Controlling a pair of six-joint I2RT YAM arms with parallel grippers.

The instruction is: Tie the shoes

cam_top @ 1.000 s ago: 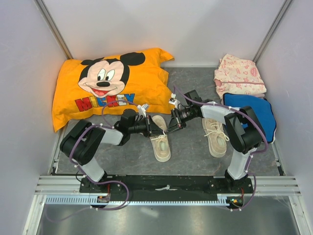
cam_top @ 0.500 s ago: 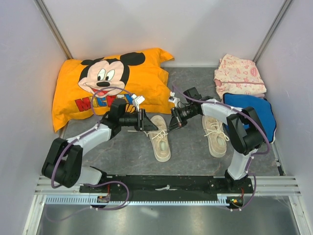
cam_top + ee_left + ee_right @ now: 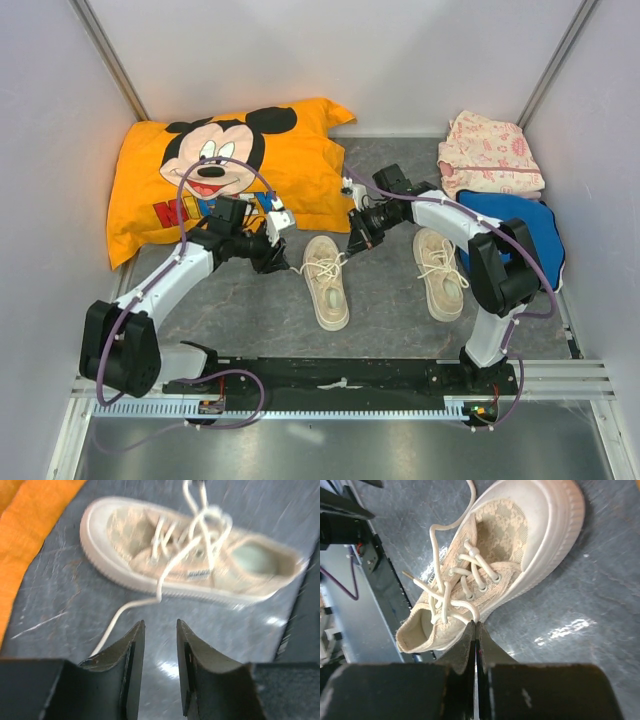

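The left shoe (image 3: 326, 281), a cream sneaker with loose white laces, lies mid-floor; it also shows in the left wrist view (image 3: 195, 550) and the right wrist view (image 3: 490, 565). The right shoe (image 3: 440, 272) lies to its right with its laces crossed. My left gripper (image 3: 282, 262) sits just left of the left shoe, open and empty (image 3: 159, 625); a loose lace end (image 3: 120, 612) trails past its left finger. My right gripper (image 3: 350, 243) is at the shoe's far right side, shut on a lace loop (image 3: 462, 611) at its fingertips (image 3: 476, 624).
An orange Mickey pillow (image 3: 220, 170) lies at the back left, its edge close to my left arm (image 3: 25, 545). Folded pink cloth (image 3: 488, 150) and a blue cloth (image 3: 515, 225) lie at the back right. White walls enclose the floor.
My left gripper has drawn back leftward off the left shoe and its arm has swung out to the left. My right gripper has shifted slightly away toward the back, still on the lace.
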